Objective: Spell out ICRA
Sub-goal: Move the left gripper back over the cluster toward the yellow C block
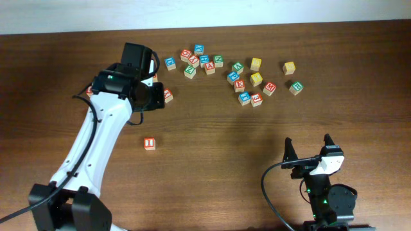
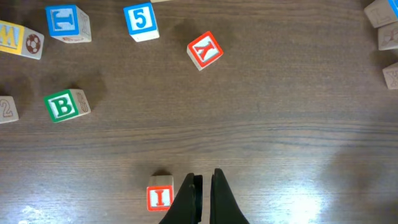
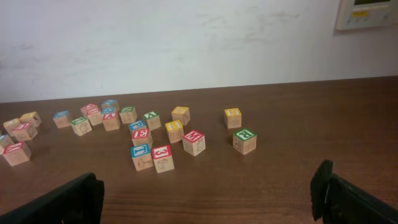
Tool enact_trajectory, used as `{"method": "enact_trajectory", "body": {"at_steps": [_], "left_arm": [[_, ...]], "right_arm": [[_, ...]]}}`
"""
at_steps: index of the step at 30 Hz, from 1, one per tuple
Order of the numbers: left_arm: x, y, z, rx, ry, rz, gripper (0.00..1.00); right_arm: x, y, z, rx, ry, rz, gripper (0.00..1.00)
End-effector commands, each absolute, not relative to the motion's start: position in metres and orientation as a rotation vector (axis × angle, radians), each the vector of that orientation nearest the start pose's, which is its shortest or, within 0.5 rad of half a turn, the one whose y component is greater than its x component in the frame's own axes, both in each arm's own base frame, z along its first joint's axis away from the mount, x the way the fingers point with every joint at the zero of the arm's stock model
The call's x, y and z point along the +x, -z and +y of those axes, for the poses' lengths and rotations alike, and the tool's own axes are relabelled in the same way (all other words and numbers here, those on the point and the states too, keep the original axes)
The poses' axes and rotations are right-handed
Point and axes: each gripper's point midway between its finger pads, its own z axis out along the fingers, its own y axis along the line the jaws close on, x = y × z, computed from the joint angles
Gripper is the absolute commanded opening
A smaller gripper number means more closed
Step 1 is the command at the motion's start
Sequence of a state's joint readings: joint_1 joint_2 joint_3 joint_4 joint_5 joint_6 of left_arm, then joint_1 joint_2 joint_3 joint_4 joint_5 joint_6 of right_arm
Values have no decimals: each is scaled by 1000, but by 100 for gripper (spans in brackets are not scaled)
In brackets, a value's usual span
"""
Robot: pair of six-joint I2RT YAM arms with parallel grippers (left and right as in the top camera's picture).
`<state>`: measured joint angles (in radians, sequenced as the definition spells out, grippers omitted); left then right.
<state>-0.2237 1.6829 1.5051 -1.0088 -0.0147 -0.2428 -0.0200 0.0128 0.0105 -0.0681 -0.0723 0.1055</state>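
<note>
Red-lettered I cube (image 1: 149,143) sits alone, near-left, well apart from the far scatter. It looks placed as the word's first letter, with bare wood to its right for the others. Green R (image 3: 244,140) is at the scatter's right end (C and A I can't read). Left gripper (image 2: 204,179) hangs over the scatter's left end, fingers pinched together and empty, probably lined up for the next pick. Right gripper (image 1: 308,146) is spread wide, empty, parked near-right. Dark wood-grain table (image 1: 212,167), white wall (image 3: 186,37) behind.
</note>
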Motion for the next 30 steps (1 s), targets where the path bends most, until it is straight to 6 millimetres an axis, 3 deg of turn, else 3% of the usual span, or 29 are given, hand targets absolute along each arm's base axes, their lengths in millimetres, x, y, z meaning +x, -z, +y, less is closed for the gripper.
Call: {"method": "enact_trajectory", "body": {"at_steps": [1,30], "left_arm": [[382,-156,-82,-34,93,2766,0],[386,-151,-88,-22,120,2756,1]], "right_arm": [[246,-156,6,57,-121,1647,98],[246,-156,6,57,-121,1647,98]]}}
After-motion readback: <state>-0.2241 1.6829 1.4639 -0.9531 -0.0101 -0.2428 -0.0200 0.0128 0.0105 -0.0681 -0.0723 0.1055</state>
